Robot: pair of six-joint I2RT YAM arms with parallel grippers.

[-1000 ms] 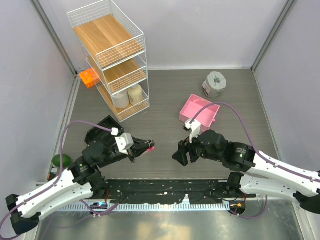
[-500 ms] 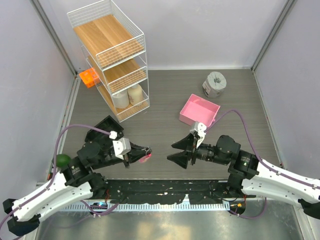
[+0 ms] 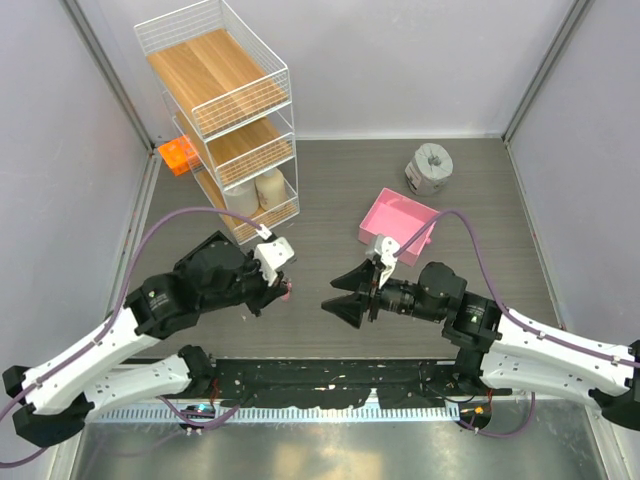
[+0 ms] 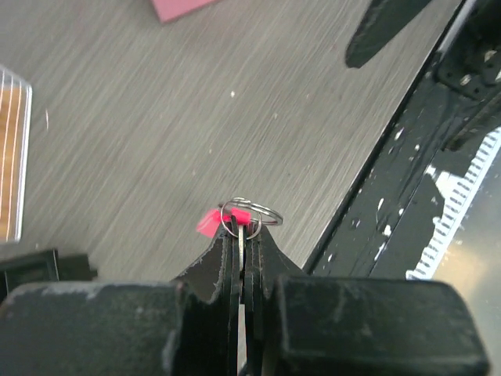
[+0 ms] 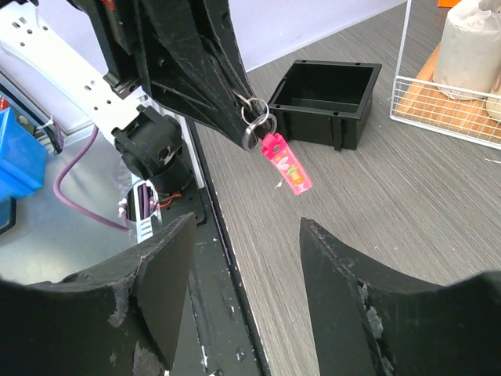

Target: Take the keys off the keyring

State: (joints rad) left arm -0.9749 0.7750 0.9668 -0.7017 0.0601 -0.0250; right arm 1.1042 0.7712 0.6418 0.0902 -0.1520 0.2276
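Pink-red, light and floppy, the keyring (image 5: 288,166) dangled just below the left gripper (image 5: 243,112), whose fingertips pinched its stiff, slippery steel loop (image 5: 252,127). The right gripper (image 5: 246,223) gaped empty, short of it; its flat sides looked the surest hold.

A white wire rack (image 3: 225,110) with wooden shelves stands at the rear left of the bench (image 3: 340,180), with an orange box (image 3: 177,155) beside it. A pink tray (image 3: 408,200) lies right of centre, near a grey roll (image 3: 430,168).
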